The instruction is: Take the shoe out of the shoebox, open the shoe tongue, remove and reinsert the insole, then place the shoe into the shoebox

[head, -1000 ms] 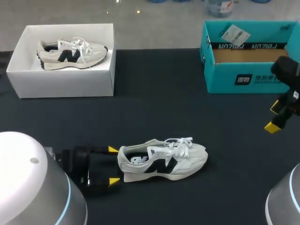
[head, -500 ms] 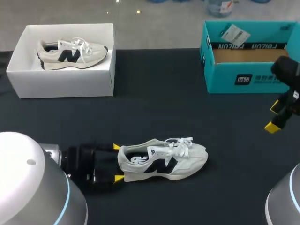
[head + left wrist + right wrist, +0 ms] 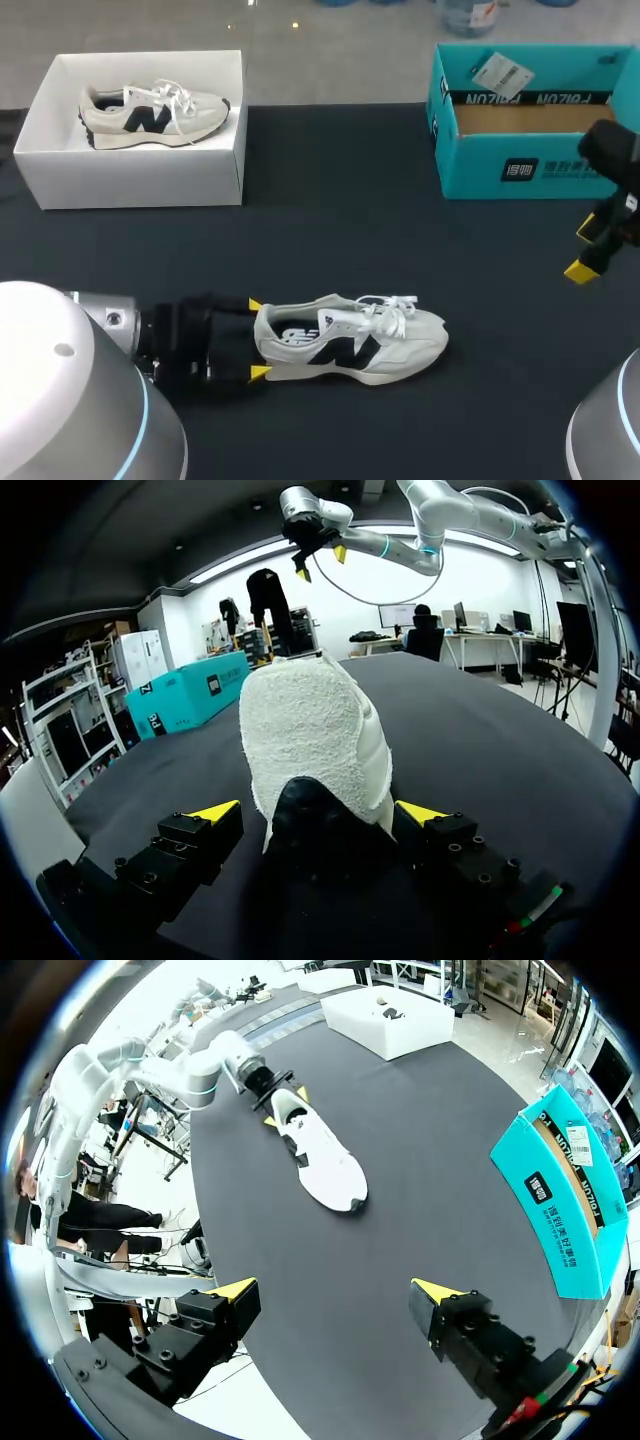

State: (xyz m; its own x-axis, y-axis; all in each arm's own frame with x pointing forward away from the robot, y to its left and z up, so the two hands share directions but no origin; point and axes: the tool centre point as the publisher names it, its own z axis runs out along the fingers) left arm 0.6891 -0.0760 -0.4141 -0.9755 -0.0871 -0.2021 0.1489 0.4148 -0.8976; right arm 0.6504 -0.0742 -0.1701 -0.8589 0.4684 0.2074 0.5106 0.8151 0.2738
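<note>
One shoe [image 3: 152, 115] (white, laced) in white shoebox [image 3: 140, 182]

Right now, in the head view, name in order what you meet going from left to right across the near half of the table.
left gripper → shoe → right gripper
</note>
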